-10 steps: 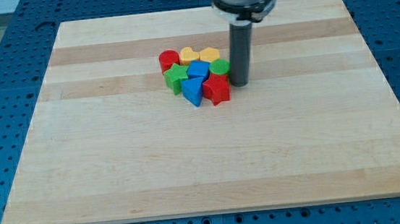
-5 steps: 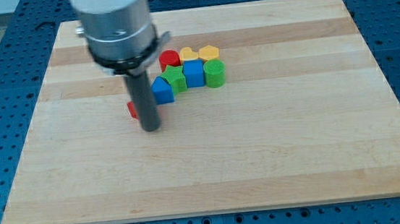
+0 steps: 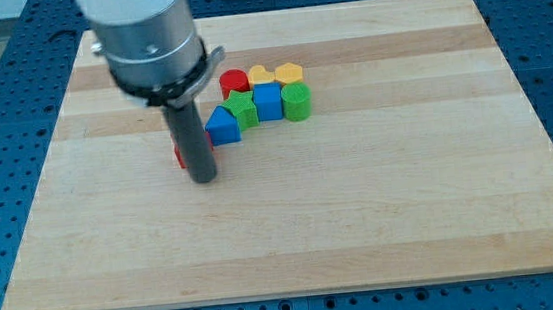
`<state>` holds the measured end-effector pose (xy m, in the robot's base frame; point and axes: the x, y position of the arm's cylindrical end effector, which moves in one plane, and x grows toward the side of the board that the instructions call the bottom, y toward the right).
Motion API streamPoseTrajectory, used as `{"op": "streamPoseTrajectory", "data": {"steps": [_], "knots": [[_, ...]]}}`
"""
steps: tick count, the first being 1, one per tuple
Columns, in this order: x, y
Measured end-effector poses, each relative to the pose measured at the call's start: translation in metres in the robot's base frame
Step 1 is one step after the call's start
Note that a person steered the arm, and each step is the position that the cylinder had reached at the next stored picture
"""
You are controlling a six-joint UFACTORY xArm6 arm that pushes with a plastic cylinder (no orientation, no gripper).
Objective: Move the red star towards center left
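The red star [image 3: 181,158] lies left of the board's middle, mostly hidden behind my rod; only red slivers show at the rod's left and right. My tip [image 3: 203,178] rests on the board just in front of it, toward the view's bottom right. The blue triangular block [image 3: 222,126] sits just to the right of the rod.
A cluster sits above the board's centre: red cylinder [image 3: 235,81], two yellow blocks [image 3: 261,75] [image 3: 289,73], green star [image 3: 242,106], blue cube [image 3: 268,102], green cylinder [image 3: 296,101]. The wooden board [image 3: 362,218] lies on a blue perforated table.
The rod swept from the right of the cluster to its left, carrying the red star and the blue triangle leftward. In the last half second it shifted slightly further left.
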<state>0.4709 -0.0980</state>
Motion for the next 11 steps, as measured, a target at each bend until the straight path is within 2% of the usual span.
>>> {"op": "streamPoseTrajectory", "data": {"steps": [3,5,6,7,9,10,11], "knots": [[-0.059,-0.074],[-0.06,-0.056],[-0.079,-0.049],[-0.1,-0.053],[-0.104,-0.094],[-0.113,-0.06],[-0.136,-0.051]]}}
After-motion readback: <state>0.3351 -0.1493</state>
